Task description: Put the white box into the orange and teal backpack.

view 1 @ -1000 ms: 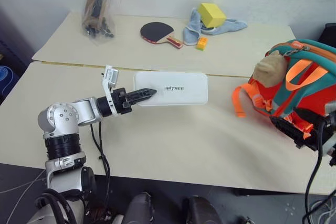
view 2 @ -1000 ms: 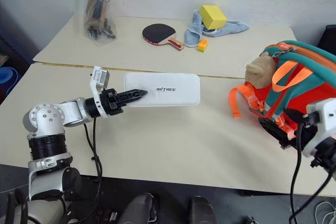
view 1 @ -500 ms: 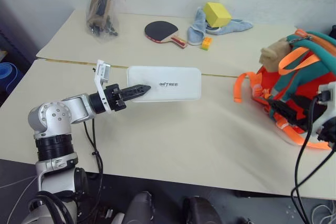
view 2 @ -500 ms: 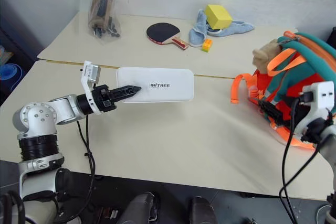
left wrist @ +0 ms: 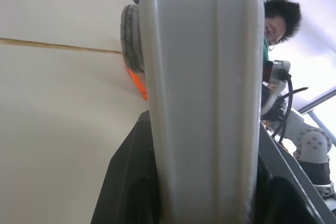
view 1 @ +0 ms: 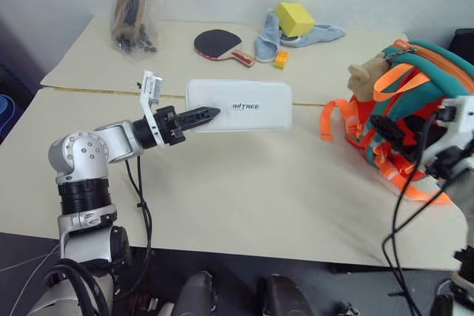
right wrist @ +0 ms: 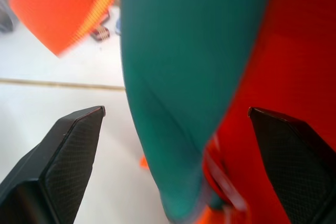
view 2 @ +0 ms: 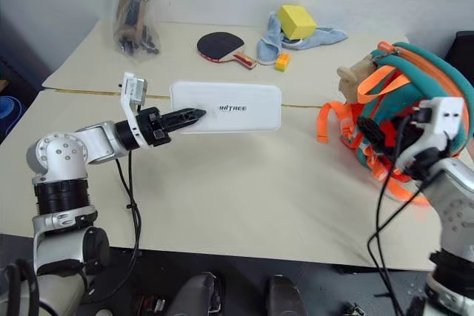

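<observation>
The right gripper [right wrist: 176, 124] has come forward from the frame's edge up to the orange and teal backpack [view 1: 415, 101], its black fingers [right wrist: 73, 150] now spread wide on either side of a teal edge. The left gripper [view 1: 209, 114] has lifted the white box [view 1: 241, 106] slightly, its near end gripped
</observation>
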{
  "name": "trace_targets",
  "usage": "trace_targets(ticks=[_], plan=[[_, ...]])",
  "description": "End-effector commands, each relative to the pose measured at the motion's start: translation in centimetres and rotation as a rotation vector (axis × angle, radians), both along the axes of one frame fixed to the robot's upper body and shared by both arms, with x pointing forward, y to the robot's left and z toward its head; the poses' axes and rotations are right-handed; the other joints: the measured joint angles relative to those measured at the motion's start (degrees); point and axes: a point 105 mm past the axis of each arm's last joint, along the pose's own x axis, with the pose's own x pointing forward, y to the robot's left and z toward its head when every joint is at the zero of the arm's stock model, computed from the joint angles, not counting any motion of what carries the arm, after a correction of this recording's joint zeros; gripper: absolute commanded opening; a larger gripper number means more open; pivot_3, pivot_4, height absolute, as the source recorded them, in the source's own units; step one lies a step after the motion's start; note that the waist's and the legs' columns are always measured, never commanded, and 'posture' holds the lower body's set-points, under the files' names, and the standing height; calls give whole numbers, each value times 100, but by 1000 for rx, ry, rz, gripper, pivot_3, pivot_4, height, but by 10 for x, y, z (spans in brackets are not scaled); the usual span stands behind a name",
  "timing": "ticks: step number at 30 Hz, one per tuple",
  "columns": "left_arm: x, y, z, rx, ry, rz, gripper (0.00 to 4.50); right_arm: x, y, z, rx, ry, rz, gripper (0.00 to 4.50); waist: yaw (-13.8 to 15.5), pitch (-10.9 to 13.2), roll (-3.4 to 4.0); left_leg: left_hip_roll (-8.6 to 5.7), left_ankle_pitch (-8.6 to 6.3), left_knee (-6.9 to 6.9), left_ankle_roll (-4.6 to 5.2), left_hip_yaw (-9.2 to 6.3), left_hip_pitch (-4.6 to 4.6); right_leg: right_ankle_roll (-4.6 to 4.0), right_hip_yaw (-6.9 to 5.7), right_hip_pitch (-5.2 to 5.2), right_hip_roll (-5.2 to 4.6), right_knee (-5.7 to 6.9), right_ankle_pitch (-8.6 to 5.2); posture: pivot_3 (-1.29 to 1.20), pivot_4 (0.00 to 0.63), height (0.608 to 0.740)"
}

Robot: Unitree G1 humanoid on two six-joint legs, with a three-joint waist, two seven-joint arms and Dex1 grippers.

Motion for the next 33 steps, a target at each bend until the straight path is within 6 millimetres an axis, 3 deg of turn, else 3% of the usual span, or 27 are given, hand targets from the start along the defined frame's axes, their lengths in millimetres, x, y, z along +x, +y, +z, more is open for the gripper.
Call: trace_targets(ticks=[1,4,15,24,28,33], plan=[[2,-1,19,-18,-78,0,1378,19,-2,6,-3,-51,-42,4472,-35,0,0,-1,1,1,2,1,-2,0,0,0,-1,-2,0,0,150,740],[2,-1,23,-20,-91,-1,1378,27,-4,8,-11,-72,-53,3869,-48,0,-1,-7,4,3,11,3,-4,0,0,3,-9,-3,0,0,150,740],[1,3,23,-28,-90,27,1378,29,-2,9,-14,-107,-56,88,-63,0,-1,-5,5,7,13,2,-5,0,1,1,-9,4,0,0,150,740],[3,2,26,-27,-91,28,1378,13,22,8,-50,-114,118,14,-54,0,-1,-5,5,6,13,2,-5,0,0,0,-9,4,0,0,150,740],[7,4,29,-26,-99,40,1378,-26,58,21,-81,-132,405,14,-46,2,2,-4,5,1,13,2,-6,0,0,-1,-8,2,0,0,150,740],[12,11,40,-28,-162,59,1378,-75,78,31,-121,-83,670,14,-42,12,-8,-4,5,0,13,1,-7,0,-3,1,-8,-5,0,0,150,740]])
